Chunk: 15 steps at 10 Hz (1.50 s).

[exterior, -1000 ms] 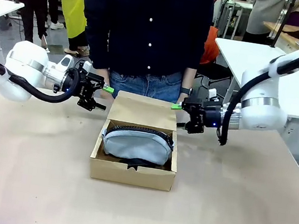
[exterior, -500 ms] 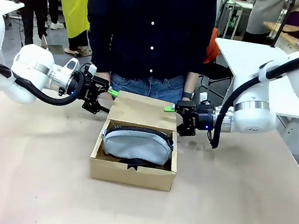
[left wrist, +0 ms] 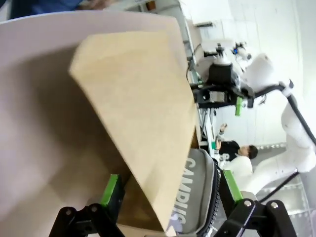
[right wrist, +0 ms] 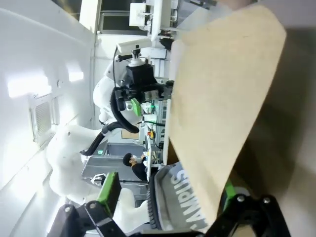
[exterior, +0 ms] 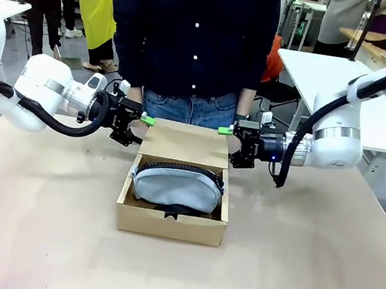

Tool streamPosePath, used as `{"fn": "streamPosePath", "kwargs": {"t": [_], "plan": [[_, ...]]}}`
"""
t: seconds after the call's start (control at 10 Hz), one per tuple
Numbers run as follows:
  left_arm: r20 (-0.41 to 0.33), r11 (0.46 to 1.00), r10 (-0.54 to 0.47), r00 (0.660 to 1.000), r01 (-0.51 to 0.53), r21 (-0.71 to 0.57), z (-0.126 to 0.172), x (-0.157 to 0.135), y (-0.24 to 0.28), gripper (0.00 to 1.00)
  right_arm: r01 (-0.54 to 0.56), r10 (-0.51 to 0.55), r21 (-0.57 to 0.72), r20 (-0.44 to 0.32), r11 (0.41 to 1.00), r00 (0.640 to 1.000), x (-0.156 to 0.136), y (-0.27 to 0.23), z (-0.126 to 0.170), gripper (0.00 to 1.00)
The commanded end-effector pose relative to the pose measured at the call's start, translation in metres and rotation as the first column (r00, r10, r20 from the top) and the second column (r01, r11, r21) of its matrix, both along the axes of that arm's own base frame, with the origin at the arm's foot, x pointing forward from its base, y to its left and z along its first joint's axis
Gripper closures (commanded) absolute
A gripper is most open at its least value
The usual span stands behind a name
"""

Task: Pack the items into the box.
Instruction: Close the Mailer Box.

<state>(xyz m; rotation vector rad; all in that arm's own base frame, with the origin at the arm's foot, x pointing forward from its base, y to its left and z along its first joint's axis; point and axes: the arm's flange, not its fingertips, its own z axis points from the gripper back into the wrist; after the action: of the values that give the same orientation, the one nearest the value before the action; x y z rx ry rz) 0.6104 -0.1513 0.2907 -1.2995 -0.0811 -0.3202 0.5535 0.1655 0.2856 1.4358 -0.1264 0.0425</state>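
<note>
The brown cardboard box sits mid-table with its lid flap standing open at the back. A light grey-blue pouch with a black zipper lies inside, and something dark shows under it. My left gripper is open at the flap's left edge. My right gripper is open at its right edge. In the left wrist view the flap reaches down between my open gripper, with the pouch beyond. The right wrist view shows the flap and pouch between the open gripper.
A person in a dark shirt stands at the far edge right behind the box, hands low near the flap's back corners. A white table stands at the back right. Bare tabletop surrounds the box.
Both grippers have moved inward toward the lid flap's side edges, the right one also rising slightly. Both stay open. Box and pouch have not moved.
</note>
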Motion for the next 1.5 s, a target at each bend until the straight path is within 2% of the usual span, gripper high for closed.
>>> {"fn": "streamPosePath", "kwargs": {"t": [0.0,0.4,0.6,0.7,0.8,0.9,1.4], "plan": [[0.076,0.997,-0.068,0.995,0.071,-0.030,0.014,-0.025,-0.002,0.00,-0.019,0.019,0.005,0.057,1.000,0.998,-0.016,-0.008,0.012,0.00],[0.218,0.994,-0.072,0.973,0.088,-0.065,0.037,-0.063,0.002,0.00,-0.060,0.067,-0.044,0.181,0.997,0.981,-0.034,-0.008,0.025,0.00],[0.284,0.996,-0.046,0.958,0.067,-0.065,0.040,-0.072,-0.001,0.00,-0.078,0.093,-0.071,0.248,0.994,0.964,-0.043,-0.005,0.029,0.00],[0.298,0.995,-0.043,0.954,0.066,-0.069,0.040,-0.073,-0.002,0.00,-0.059,0.072,-0.052,0.285,0.997,0.956,-0.049,-0.005,0.034,0.00],[0.287,0.995,-0.031,0.957,0.058,-0.086,0.041,-0.074,-0.003,0.00,-0.042,0.059,-0.063,0.295,0.997,0.954,-0.052,-0.008,0.037,0.00],[0.258,0.995,-0.069,0.964,0.085,-0.051,0.043,-0.065,0.000,0.00,-0.081,0.091,-0.054,0.223,0.995,0.971,-0.037,-0.006,0.032,0.00],[0.258,0.995,-0.069,0.964,0.085,-0.051,0.043,-0.065,0.000,0.00,-0.081,0.091,-0.054,0.223,0.995,0.971,-0.037,-0.006,0.032,0.00]]}}
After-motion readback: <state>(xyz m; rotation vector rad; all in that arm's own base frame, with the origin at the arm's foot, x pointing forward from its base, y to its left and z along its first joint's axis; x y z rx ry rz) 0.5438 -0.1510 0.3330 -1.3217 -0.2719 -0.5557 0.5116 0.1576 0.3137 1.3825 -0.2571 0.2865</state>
